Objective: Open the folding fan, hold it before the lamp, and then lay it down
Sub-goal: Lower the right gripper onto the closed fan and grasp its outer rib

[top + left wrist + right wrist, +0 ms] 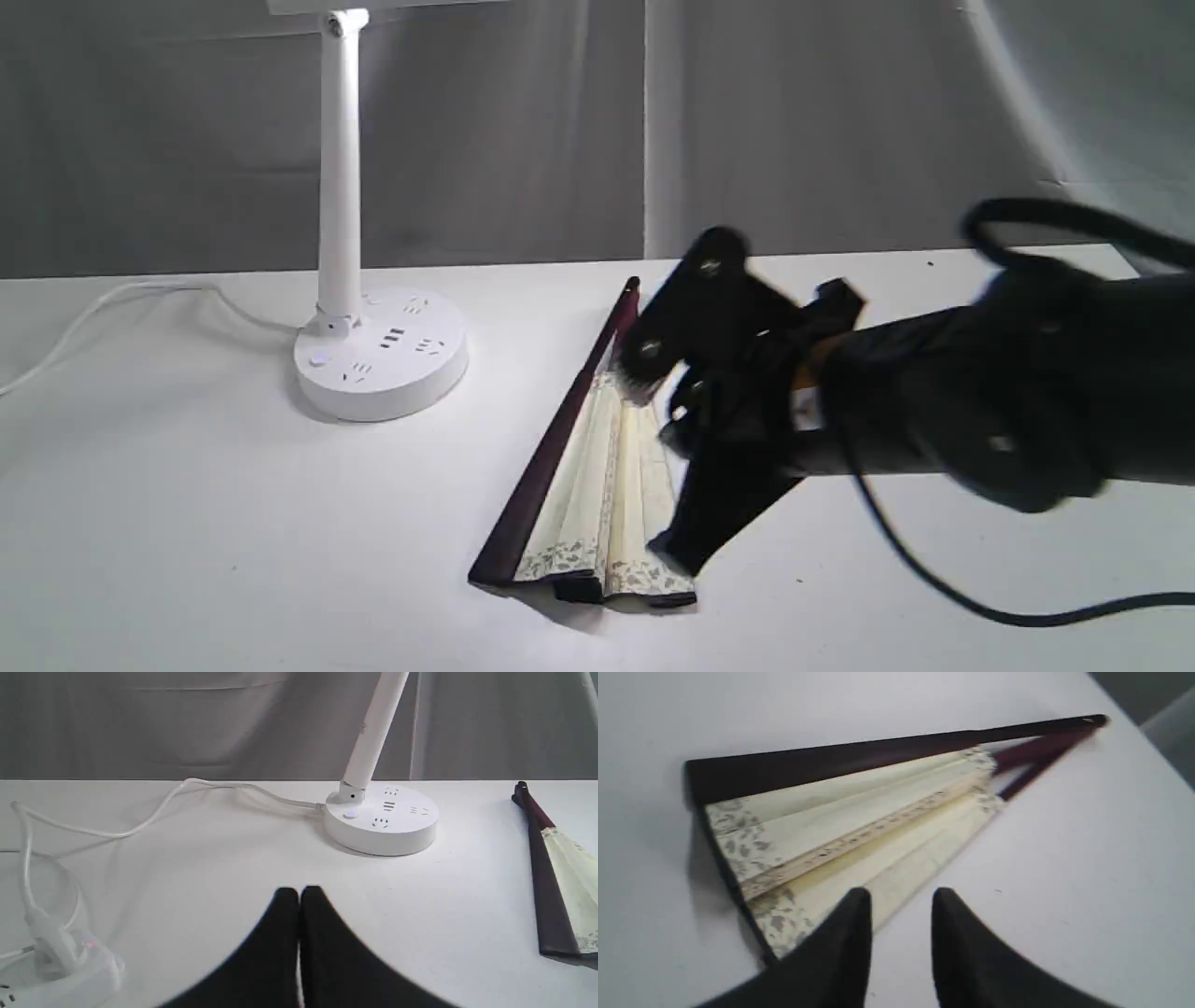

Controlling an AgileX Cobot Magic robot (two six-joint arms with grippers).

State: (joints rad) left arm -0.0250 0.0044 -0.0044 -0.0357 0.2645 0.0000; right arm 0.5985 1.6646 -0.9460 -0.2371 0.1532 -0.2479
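Observation:
The folding fan (597, 485) lies flat on the white table, spread only a little. Its cream pleated leaf sits between dark maroon guards, and the pivot end points toward the back. The fan (859, 812) fills the right wrist view, and its left guard (551, 891) shows at the edge of the left wrist view. My right gripper (901, 896) hovers over the fan's right edge near the wide end (686, 546), its fingers slightly apart and gripping nothing. The white lamp (383, 355) stands to the left of the fan. My left gripper (299, 891) is shut and empty, short of the lamp's base (380, 821).
The lamp's white cord (140, 826) trails across the table to a white power strip (60, 961) near my left gripper. A black cable (934, 579) hangs from the right arm onto the table. A grey curtain closes off the back edge.

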